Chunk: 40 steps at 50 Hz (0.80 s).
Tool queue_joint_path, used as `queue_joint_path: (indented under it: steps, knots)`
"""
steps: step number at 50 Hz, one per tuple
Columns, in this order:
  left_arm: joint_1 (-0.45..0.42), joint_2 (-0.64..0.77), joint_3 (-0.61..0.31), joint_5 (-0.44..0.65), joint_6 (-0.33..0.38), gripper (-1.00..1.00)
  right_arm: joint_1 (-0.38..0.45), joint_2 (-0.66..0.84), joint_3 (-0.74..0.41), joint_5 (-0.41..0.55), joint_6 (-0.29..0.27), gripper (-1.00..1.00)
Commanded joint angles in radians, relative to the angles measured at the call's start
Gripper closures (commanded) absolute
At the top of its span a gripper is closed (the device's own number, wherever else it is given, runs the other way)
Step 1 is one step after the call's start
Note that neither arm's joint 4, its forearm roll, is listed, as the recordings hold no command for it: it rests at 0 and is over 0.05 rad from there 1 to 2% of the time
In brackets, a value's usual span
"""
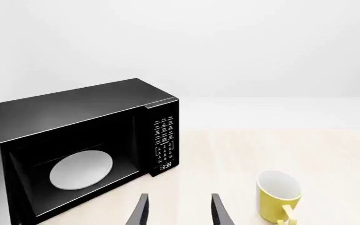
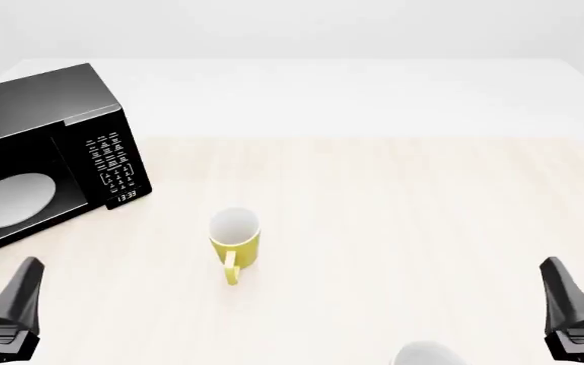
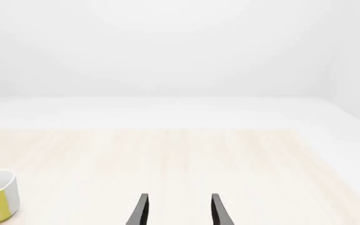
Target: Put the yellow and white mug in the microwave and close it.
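Two grippers idle, nothing grasped — left gripper (image 1: pixel 178 210) and right gripper (image 3: pixel 178 210) both spread. Yellow and white mug (image 2: pixel 235 241) upright on table (image 2: pixel 404 220), near microwave (image 2: pixel 43 144), apparently open. Next: grasp mug — step one pending.

My front view cuts off the microwave (image 2: pixel 39 152) at its left edge, hiding the door; a white vessel (image 2: pixel 426 354) barely shows at the bottom.

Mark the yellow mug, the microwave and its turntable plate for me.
yellow mug (image 2: pixel 237 245), front view, outer wall.
microwave (image 2: pixel 39 95), front view, top panel.
turntable plate (image 2: pixel 10 199), front view, plate centre.
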<state>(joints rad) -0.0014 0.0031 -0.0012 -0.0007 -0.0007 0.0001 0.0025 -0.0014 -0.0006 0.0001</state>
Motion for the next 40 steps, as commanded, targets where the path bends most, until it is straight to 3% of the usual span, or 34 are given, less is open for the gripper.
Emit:
queue_joint_path:
  steps: [1, 8, 31, 40]
  knots:
    - [-0.007, 0.007, -0.003, 0.000, -0.002, -1.00, 0.000, 0.005, -0.003, -0.001, 0.000, -1.00]
    - [-0.013, 0.026, -0.002, -0.003, 0.029, -1.00, 0.001, 0.005, -0.003, -0.001, 0.000, -1.00]
    - [-0.009, 0.049, -0.002, -0.013, 0.030, -1.00, 0.001, 0.005, -0.003, -0.001, 0.000, -1.00]
    - [-0.068, 0.041, 0.001, 0.015, 0.048, -1.00, 0.001, 0.005, -0.003, -0.001, 0.000, -1.00]
